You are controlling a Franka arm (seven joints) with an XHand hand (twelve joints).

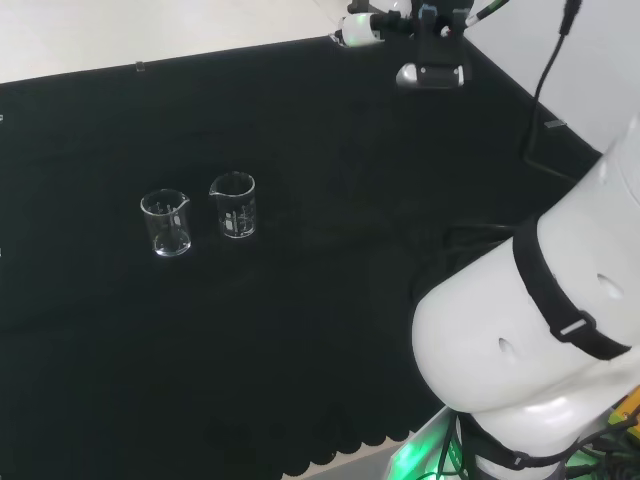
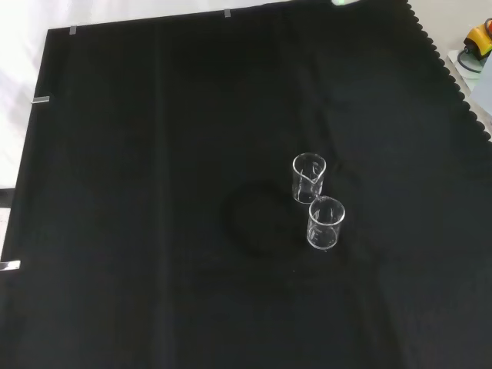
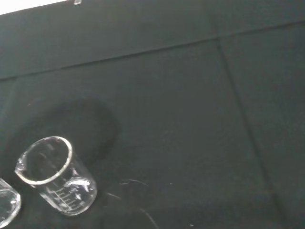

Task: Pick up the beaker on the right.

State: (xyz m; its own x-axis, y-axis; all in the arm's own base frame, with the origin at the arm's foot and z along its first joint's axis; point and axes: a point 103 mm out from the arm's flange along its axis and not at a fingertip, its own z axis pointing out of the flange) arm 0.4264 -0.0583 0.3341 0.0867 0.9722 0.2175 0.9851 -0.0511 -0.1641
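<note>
**Two beakers upright on the black cloth**

Where the black cloth [image 1: 300, 350] covers the bench, two clear glass beakers stand upright and just beside each other, well in from every edge, their long axes vertical and their mouths open upward. In the head view the right beaker [image 1: 233, 206] stands slightly farther back than the left beaker [image 1: 166, 223]; in the front view the same pair sits one behind the other, right of the cloth's middle and nearer its scalloped right edge. The right beaker's spout points toward the left beaker in the head view, and white graduation marks show on its wall. Both look empty. The arm's white links [image 1: 530, 330] rise at the head view's right. Whether the hand is open or closed cannot be told, and nothing touches either beaker. Pale bench surface borders the cloth's far edge.
</note>
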